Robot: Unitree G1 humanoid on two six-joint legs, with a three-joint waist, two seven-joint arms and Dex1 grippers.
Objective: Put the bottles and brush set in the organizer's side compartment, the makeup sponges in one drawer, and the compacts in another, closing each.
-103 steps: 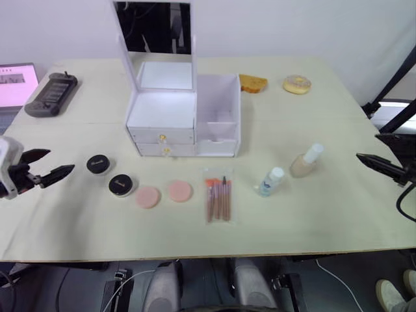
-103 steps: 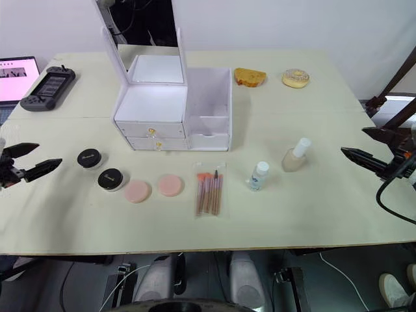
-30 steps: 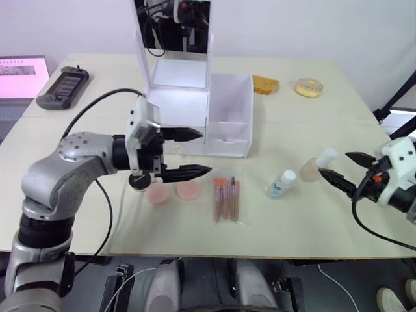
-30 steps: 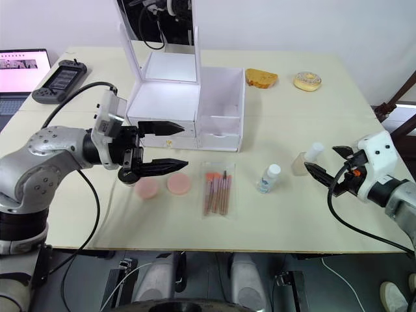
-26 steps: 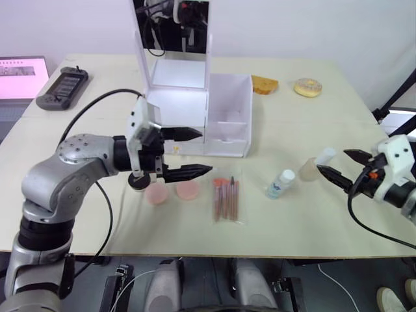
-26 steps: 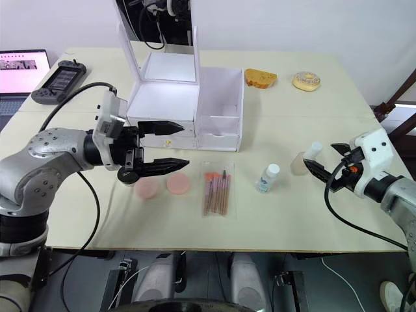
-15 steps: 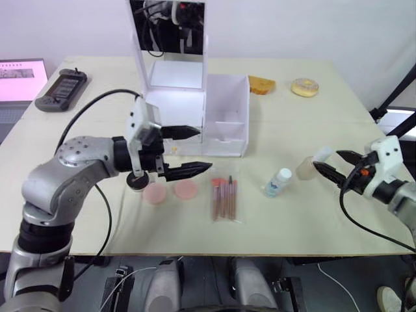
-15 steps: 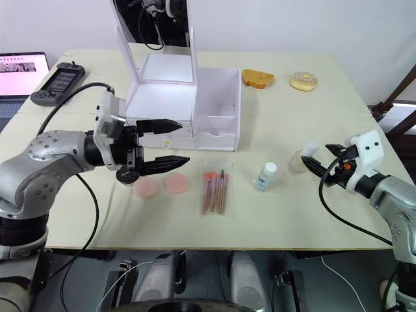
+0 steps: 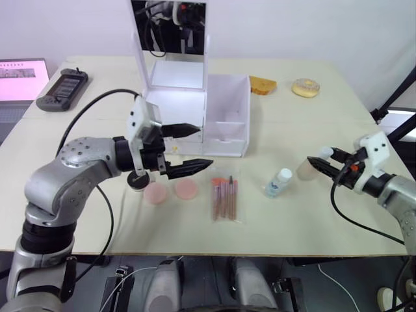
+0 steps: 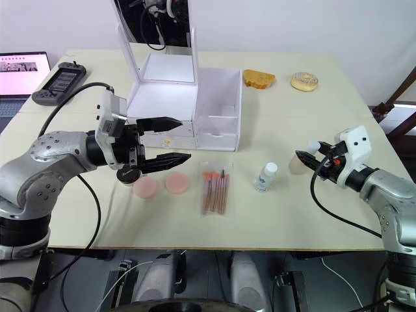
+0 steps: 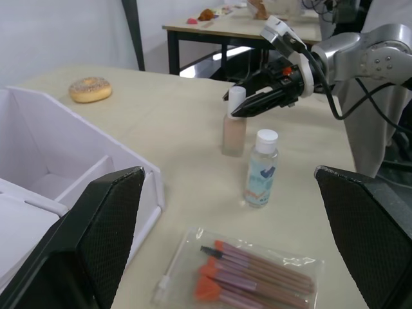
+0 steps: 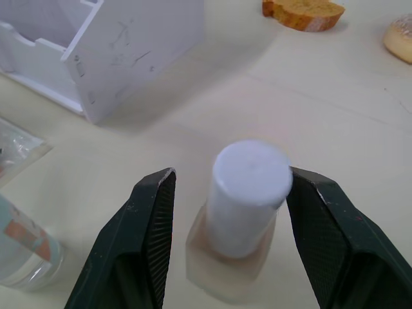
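the right gripper [image 12: 228, 212], with its 2 black fingers half open and closing, is now bracketing the white cap of the larger beige bottle [image 10: 300, 162]; half a second ago the tips were short of it, and a second ago the arm was farther out toward the table edge. the wrist view is showing a gap only on the left side of the cap, so the jaws are not yet gripping it. the bottle is standing upright on the pale beige table [image 10: 292, 104], well apart from the white plastic organizer with the upright mirror [image 9: 195, 117].

the left gripper [image 9: 188, 148] is hanging open, fingers spread one above the other, just in front of the 2 gold-knobbed drawers [image 9: 170, 147], and has barely shifted over the last second. both drawers are looking shut.

the small clear bottle with the pale blue label [image 9: 278, 182] is standing between the beige bottle and the clear packet of orange-tipped brushes [image 9: 223, 197], which is lying flat in front of the tall open-topped side compartment [image 9: 227, 117]. the 2 flat pink round sponges [image 9: 171, 192] are lying beside the packet. 1 round black compact [image 9: 135, 179] is partly hidden under the left wrist; i cannot make out the other.

assessment: nothing is stowed yet. the right arm is appearing to commit to the first grasp; closing on the cap rather than the body is risking a tip or slip.
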